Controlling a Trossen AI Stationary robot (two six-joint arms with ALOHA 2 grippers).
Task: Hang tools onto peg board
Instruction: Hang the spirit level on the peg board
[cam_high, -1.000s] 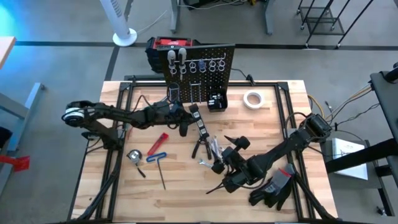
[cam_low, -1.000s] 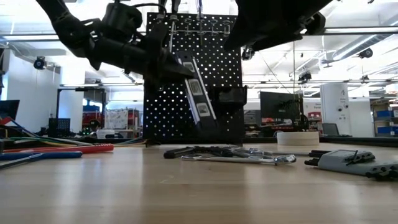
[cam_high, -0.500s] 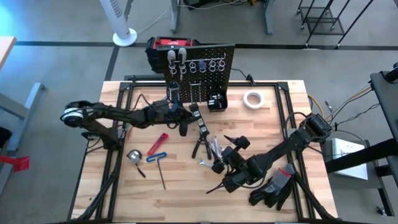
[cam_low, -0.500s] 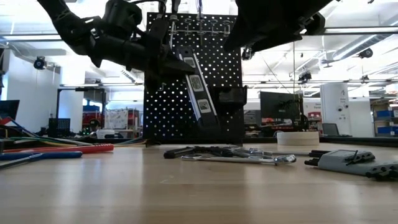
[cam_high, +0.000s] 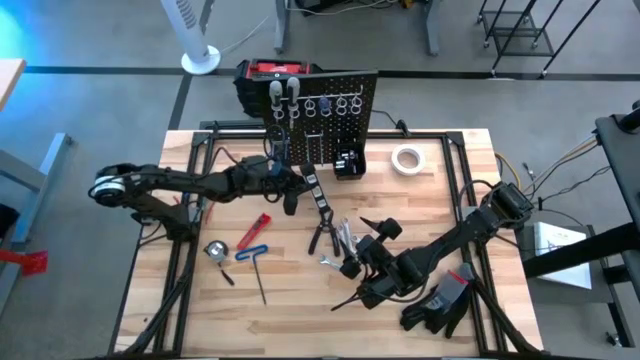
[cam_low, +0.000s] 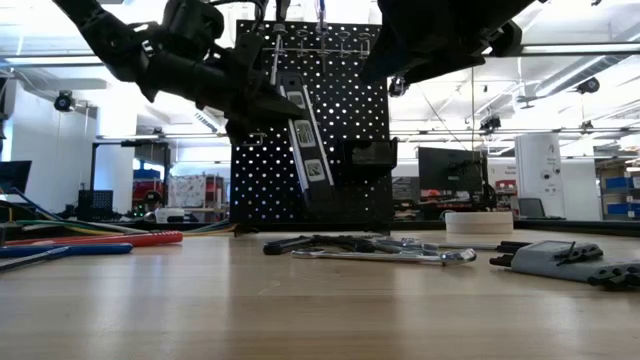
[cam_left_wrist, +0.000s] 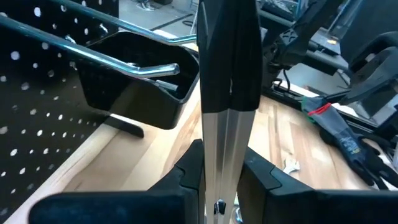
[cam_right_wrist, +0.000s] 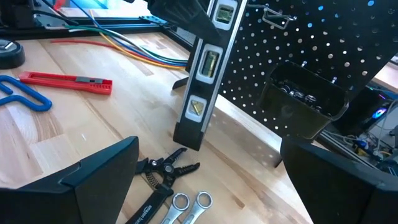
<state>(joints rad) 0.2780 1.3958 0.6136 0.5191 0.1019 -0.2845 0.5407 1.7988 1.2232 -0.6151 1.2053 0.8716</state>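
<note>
My left gripper is shut on a small black-and-silver level, which hangs just in front of the upright black peg board, beside its small black bin. The level also shows in the right wrist view. My right gripper hovers wide open over the table's near right, holding nothing. Black pliers and silver wrenches lie flat on the table under it. A red-handled tool and a blue-handled one lie at the near left. My left gripper pinches the level near its upper end between its two fingers, one on either side. The fingers come nearly level from the table's left. The level slants steeply down from them, its lower end clear of the table.
A white tape roll lies at the far right and black gloves at the near right edge. A small round tape measure sits near the left. A red-and-black box stands behind the board. Silver hooks line the board's top.
My left gripper has rolled a little while keeping its hold. The level has tipped more upright: its lower end has swung in toward the peg board while its held upper end has stayed about where it was. The right arm has kept still.
</note>
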